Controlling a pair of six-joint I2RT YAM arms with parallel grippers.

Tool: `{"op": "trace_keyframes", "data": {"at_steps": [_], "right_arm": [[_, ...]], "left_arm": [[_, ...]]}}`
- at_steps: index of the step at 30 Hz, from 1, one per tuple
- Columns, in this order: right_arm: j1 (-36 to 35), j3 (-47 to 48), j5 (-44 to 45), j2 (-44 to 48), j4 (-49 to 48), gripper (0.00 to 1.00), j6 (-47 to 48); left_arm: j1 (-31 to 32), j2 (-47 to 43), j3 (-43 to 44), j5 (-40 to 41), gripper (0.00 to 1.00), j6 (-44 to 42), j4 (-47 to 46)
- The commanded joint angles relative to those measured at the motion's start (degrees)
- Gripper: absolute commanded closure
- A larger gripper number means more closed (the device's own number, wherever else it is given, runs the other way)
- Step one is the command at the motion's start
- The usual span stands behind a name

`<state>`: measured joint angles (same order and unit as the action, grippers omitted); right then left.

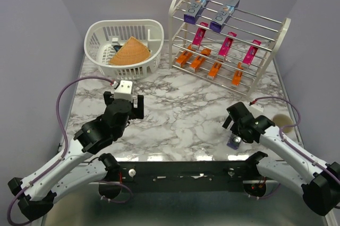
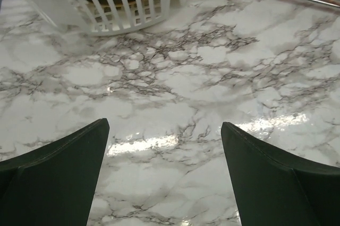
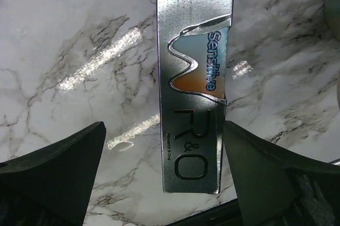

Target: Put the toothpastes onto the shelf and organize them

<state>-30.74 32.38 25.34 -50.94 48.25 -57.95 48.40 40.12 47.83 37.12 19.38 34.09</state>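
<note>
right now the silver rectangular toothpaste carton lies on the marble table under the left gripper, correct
No: it lies under the right gripper, not the left gripper. The right wrist view shows the silver rectangular toothpaste carton on the marble table between its open jaws.

Bare marble table (image 1: 175, 114) lies open in front of the shelf (image 1: 285, 25) and basket (image 1: 130, 69), which wall off the far side. Near the front edge, a carton (image 3: 194, 77) lies between the right gripper's (image 3: 163, 126) spread fingers.
</note>
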Motion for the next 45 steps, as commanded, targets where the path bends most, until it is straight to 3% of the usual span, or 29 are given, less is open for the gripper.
{"op": "trace_keyframes", "data": {"at_steps": [1,9,16,17,20,26,31,35,37,41,45], "right_arm": [[0.24,1.81,4.62,-2.06,6.32,0.01,-6.91],[0.24,1.55,1.74,-6.27,4.58,0.08,-3.40],[-0.11,1.63,-7.49,-9.35,-6.56,0.20,8.63],[-0.54,1.63,-8.72,-9.96,-7.55,0.27,10.47],[-3.70,2.68,-10.49,-12.86,-10.01,0.37,12.42],[-14.14,10.22,-6.10,-22.26,-9.67,0.48,13.83],[-23.38,16.12,-4.95,-31.84,-13.43,0.48,20.58],[-27.61,18.77,-7.85,-35.72,-17.39,0.46,32.42],[-29.36,19.30,-9.78,-35.98,-18.80,0.41,35.70],[-29.73,18.60,-9.44,-34.15,-18.98,0.21,37.48],[-29.73,16.05,-9.43,-30.63,-19.16,0.13,35.90]], "left_arm": [[-1.73,-5.13,-2.48,3.31,0.01,-0.30,-0.33],[-4.63,-9.01,-4.68,-0.56,0.01,-0.39,-2.27],[-6.30,-7.78,-4.94,-3.11,0.01,-0.22,-2.80],[-6.65,-7.43,-5.03,-3.55,0.01,-0.13,-2.80],[-7.71,-6.72,-5.29,-4.78,0.01,-0.04,-3.15],[-9.11,-5.75,-5.38,-6.27,0.01,-0.04,-3.59],[-9.64,-5.14,-5.56,-6.89,0.01,-0.04,-3.76],[-9.91,-5.05,-5.82,-7.24,0.01,-0.30,-4.03],[-9.99,-5.05,-5.91,-7.59,0.01,-0.57,-4.29],[-10.26,-5.05,-6.35,-9.79,0.01,-1.97,-4.99],[-10.35,-5.05,-6.61,-12.25,0.01,-3.47,-5.96]]}}
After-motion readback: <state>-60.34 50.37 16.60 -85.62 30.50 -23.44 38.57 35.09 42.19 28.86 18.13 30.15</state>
